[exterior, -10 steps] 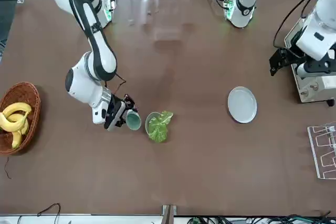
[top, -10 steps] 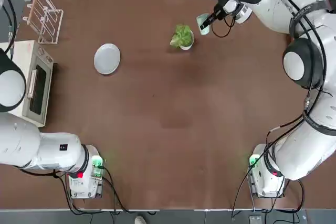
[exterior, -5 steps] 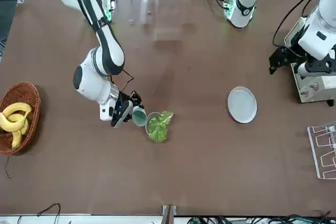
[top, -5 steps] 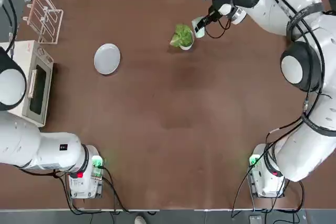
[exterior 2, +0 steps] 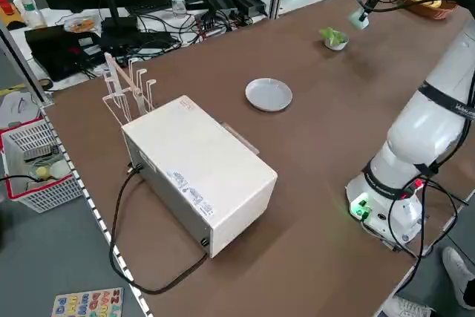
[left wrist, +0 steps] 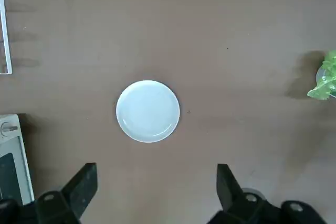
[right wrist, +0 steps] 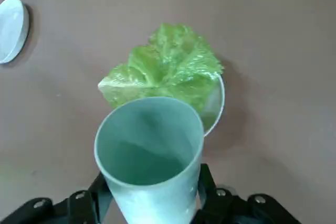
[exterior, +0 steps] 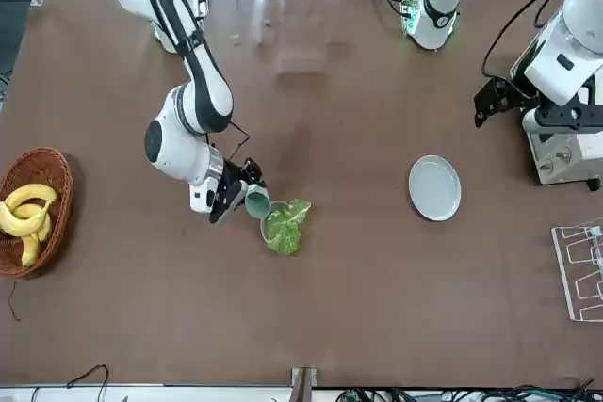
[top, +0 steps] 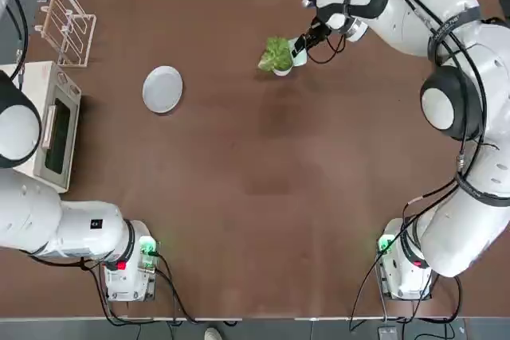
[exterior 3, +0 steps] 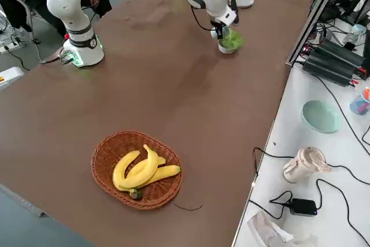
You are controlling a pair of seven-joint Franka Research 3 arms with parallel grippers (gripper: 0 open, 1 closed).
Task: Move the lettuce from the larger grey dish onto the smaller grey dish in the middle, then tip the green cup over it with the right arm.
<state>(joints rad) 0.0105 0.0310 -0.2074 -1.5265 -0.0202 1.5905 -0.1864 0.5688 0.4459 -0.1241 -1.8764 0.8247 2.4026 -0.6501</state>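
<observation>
Beside the smaller grey dish (top: pixel 284 68), right claw (top: pixel 300 47) clamped on tilted green cup (right wrist: pixel 148 164), left claw (left wrist: pixel 152 195) apart.

My two arms are white, built of rounded segments with dark grey joint rings. Black cables loop along the right arm (top: pixel 446 29) to its dark pincer (exterior: pixel 237 197). Both bases (top: pixel 127 264) glow green, the left one also red.

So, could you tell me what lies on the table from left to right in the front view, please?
Banana basket → right gripper shut on the cup → lettuce → plate → rack.
</observation>
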